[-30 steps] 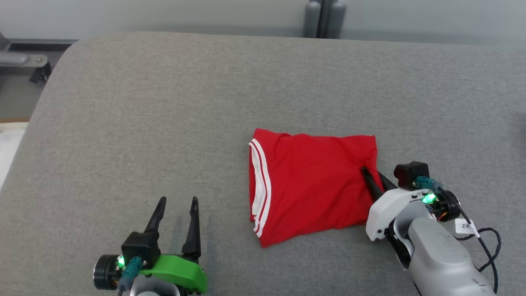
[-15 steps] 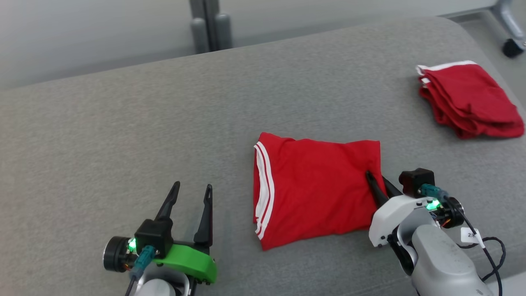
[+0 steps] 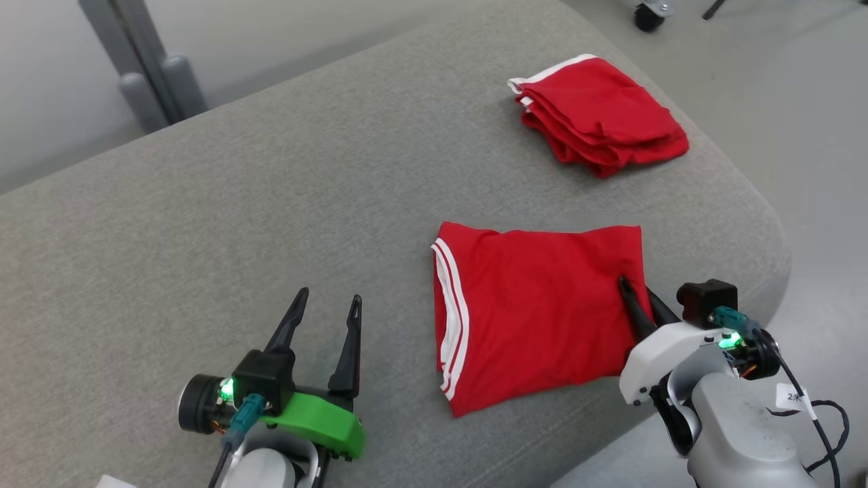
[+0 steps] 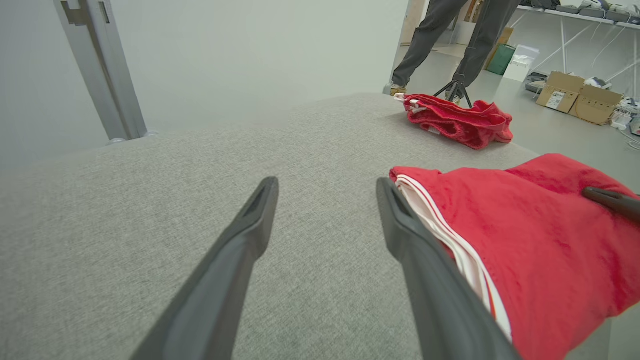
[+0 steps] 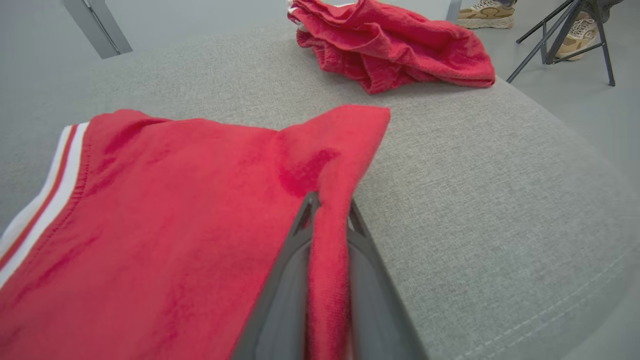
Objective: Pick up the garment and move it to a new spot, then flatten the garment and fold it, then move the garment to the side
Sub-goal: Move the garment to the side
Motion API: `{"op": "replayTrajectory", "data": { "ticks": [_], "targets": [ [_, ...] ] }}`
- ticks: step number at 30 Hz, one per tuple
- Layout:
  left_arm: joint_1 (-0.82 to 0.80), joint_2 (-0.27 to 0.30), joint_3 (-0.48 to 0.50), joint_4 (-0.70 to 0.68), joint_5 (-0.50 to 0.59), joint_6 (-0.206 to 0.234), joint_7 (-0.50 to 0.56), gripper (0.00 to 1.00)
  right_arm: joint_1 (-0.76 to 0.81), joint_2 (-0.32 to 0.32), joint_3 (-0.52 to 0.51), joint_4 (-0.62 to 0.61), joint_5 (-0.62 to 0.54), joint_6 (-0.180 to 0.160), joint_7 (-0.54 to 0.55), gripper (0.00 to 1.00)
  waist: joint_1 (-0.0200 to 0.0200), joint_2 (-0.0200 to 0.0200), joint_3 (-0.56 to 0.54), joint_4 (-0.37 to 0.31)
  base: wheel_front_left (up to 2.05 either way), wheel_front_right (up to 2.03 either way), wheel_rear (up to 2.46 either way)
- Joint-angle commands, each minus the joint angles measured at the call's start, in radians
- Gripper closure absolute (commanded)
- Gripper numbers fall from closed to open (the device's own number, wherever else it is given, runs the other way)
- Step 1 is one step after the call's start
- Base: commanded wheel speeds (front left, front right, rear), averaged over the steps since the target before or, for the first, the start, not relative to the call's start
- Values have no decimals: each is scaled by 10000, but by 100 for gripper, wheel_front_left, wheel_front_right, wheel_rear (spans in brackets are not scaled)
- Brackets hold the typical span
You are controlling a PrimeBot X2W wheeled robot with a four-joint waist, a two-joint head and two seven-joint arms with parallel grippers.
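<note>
Right gripper (image 3: 635, 287) has the move-aside step in hand, I judge. The garment (image 3: 536, 305) looks folded and is being carried over the gray cushion (image 3: 237, 203) near its right front edge. Best to carry low and slow toward the red pile (image 3: 600, 115) at far right, so layers don't slide open. Set down beside the pile, off the cushion's rounded edge. Its fingers are nearly closed, pinching the garment's right edge with a ridge of cloth between them. Left gripper (image 3: 329, 294) is spread wide and holds nothing, over bare cushion just left of the striped hem.
</note>
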Motion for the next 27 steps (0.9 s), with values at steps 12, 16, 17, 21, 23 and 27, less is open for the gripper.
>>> {"op": "replayTrajectory", "data": {
  "ticks": [12, 16, 17, 21, 23, 27],
  "targets": [
    [-55, 69, 375, 87, 300, -125, 5, 0, -779, -14, 228, -356, -485, -18, 0, 100, 0, -1, 675, -285, 0, 0, 0],
    [-216, 71, 581, 104, 561, -224, 5, 0, -2023, -105, 212, -230, -908, -18, 6, 100, 0, -1, 1049, 37, 0, 0, 0],
    [-252, 71, 628, 109, 596, -256, 5, 0, -2337, -170, 203, -180, -985, -18, 46, 100, 0, -1, 1137, 104, 0, 0, 0],
    [-375, 71, 788, 164, 810, -375, 5, 0, -3762, -593, 183, 39, -1340, -18, 356, 100, 0, -1, 1481, 428, 0, 0, 0],
    [-447, 71, 834, 181, 873, -434, 5, 0, -4395, -949, 87, 185, -1505, -18, 484, 100, 0, -1, 1646, 600, 0, 0, 0],
    [-622, 69, 850, 156, 988, -521, 5, 0, -5463, -1728, -239, 658, -1831, -18, 713, 100, 0, -1, 2027, 949, 0, 0, 0]
  ]
}}
